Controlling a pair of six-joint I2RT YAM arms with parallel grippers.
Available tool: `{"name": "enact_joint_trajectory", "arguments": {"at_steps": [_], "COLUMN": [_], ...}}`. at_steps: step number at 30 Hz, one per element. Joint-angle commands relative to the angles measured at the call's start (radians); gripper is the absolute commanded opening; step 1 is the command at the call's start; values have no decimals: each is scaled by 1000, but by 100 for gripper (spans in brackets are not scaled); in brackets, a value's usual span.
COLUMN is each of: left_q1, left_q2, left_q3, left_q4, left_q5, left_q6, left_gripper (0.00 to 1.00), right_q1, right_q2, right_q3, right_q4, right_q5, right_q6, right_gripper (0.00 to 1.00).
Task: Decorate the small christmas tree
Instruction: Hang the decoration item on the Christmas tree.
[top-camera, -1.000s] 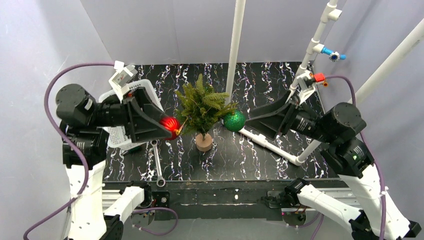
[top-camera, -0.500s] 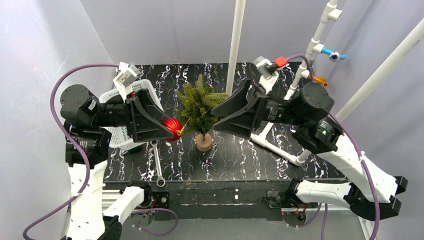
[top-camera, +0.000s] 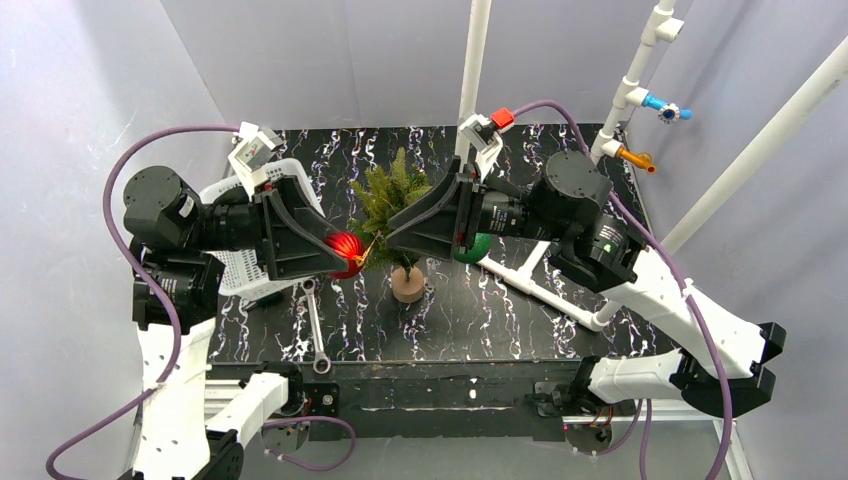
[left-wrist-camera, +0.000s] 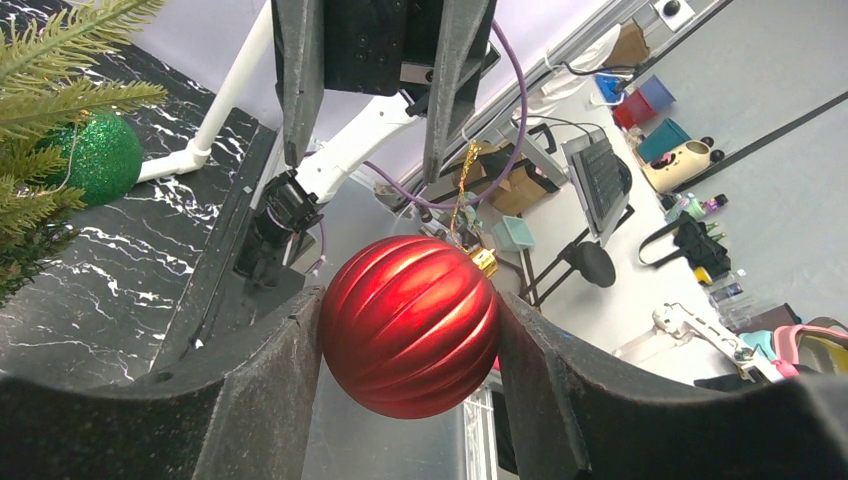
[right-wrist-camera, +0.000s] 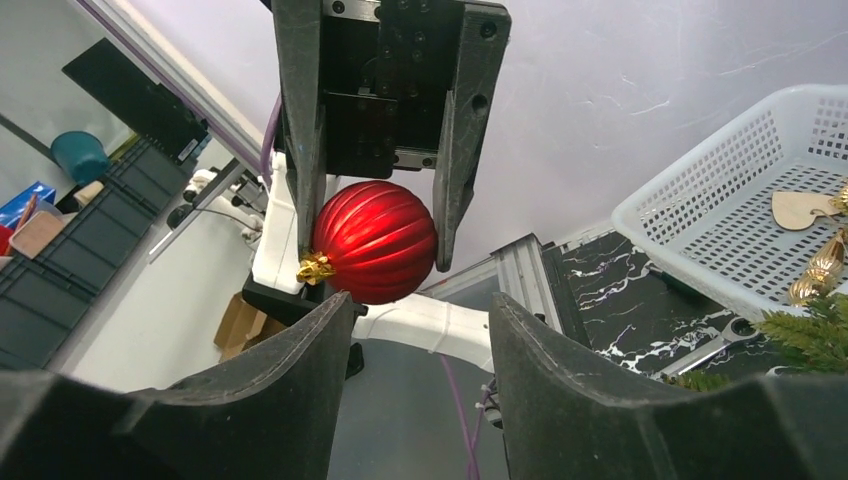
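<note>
Swinging past tree (top-camera: 385, 195), right fingers (top-camera: 415, 220) nearing bauble (top-camera: 343, 250)

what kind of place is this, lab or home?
Probably a robotics lab test cell: black marbled table boxed in by plain walls, white pipe frame, storage bins and cardboard boxes beyond.

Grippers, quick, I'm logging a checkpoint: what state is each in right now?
Left gripper: shut on the ribbed shiny red ball ornament.
Right gripper: open, holding nothing.

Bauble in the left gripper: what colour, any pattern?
The bauble is shiny red with ribs and a gold cap; left wrist view shows it best.
</note>
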Motion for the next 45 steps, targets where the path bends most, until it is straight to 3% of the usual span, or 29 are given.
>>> {"name": "enact_joint_trajectory", "arguments": {"at_steps": [1,15,21,45], "left_q1": [-6,-9,-10,-9], "left_q2": [1,2,0,-4], "left_q3": [15,7,5,-5], "left_q4": [77,77,75,54], "left_q5": [28,21,22,13], "left_q6": [-7,-11,-10,7], "left_gripper": [0,0,0,0], "right_q1": [21,55,60,94], "right_q2": [14,70,82,110], "right_q3": [66,127,149,183], "right_q4": [10,6,7,5], "right_q5": [13,-17,-18,-25], "right_q6": [-41,-70,-73,-78], "right_gripper": [60,60,52,45]}}
